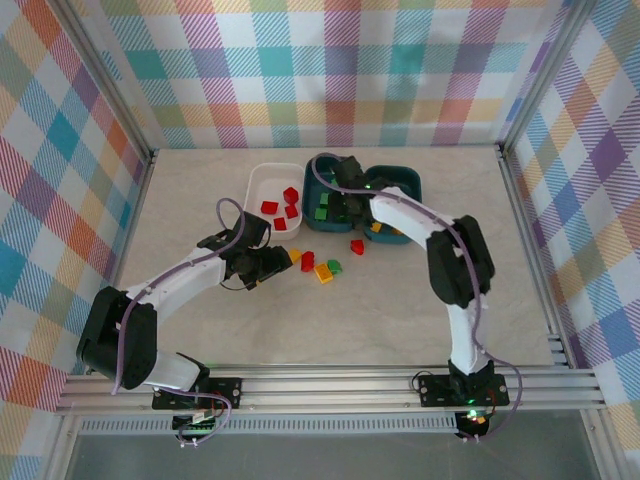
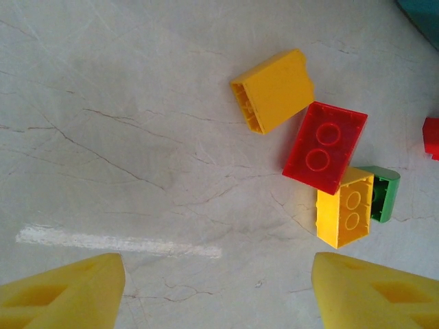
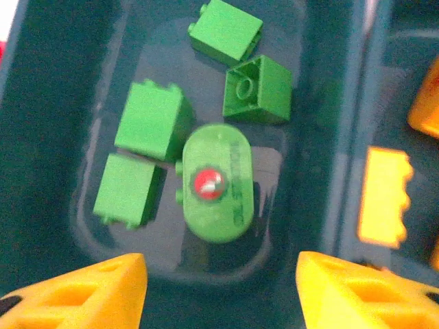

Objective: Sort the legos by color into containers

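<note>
Loose legos lie mid-table: a yellow brick (image 2: 273, 90), a red brick (image 2: 324, 147), a second yellow brick (image 2: 345, 208) against a green brick (image 2: 384, 194), and another red brick (image 1: 357, 246) further right. My left gripper (image 1: 280, 262) (image 2: 219, 295) is open over bare table just left of them, holding nothing. My right gripper (image 1: 345, 205) (image 3: 221, 288) hovers open above the left teal tub (image 1: 316, 215) (image 3: 329, 137). In it lie several green bricks and a rounded green piece (image 3: 218, 181) with a red spot, free of the jaws.
The white tub (image 1: 255, 180) at the back left holds red bricks. The right teal tub (image 1: 412, 182) holds yellow-orange bricks (image 3: 384, 195). All three tubs stand side by side at mid-back. Checked walls and metal rails enclose the table.
</note>
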{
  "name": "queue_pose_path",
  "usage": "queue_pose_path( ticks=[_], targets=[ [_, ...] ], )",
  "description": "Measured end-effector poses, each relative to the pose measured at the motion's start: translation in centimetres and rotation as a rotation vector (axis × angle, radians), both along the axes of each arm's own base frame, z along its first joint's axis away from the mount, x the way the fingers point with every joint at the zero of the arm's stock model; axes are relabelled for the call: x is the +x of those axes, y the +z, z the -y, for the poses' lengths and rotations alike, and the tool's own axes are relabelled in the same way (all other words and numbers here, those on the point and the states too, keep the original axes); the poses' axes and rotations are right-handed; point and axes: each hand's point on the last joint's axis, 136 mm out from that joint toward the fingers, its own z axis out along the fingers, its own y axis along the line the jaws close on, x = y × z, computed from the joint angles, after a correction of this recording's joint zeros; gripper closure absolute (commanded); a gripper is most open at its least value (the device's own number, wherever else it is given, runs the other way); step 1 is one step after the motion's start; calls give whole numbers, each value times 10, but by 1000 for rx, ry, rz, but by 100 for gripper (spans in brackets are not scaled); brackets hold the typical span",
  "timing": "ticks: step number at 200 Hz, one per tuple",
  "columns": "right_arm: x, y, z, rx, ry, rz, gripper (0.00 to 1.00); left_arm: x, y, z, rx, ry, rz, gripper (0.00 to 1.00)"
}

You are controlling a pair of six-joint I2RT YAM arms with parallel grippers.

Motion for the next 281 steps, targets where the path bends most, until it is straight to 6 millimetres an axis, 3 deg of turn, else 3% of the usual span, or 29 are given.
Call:
queue_pose_path(
  ticks=[21, 34, 55, 87, 123, 172, 200, 237, 281],
  targets=[
    [-32, 20, -1, 22, 34, 30, 54, 0, 0, 0, 0, 0, 1, 28],
    [-55, 19, -7, 26, 73, 23, 56, 0, -1, 0, -1, 0, 1, 27],
    [-88, -5, -16, 3, 138, -41, 55, 1, -4, 1, -1, 0, -1, 27],
    [-126, -45, -26, -13, 200, -172, 44, 3, -11, 3, -3, 1, -14, 28],
    [-133, -55, -36, 40, 203, -225, 43, 6, -11, 5, -12, 2, -6, 27],
    [-134, -81, -29, 1, 160, -266, 58, 1, -17, 2, -3, 2, -24, 27],
    [-132, -81, -26, 1, 143, -254, 60, 0, -18, 2, -2, 2, -26, 28],
    [-132, -81, -16, 9, 117, -250, 59, 0, -18, 2, -3, 2, -26, 28],
    [-130, -82, -3, 33, 90, -274, 46, 0, -18, 2, -3, 2, -26, 28]
  ],
)
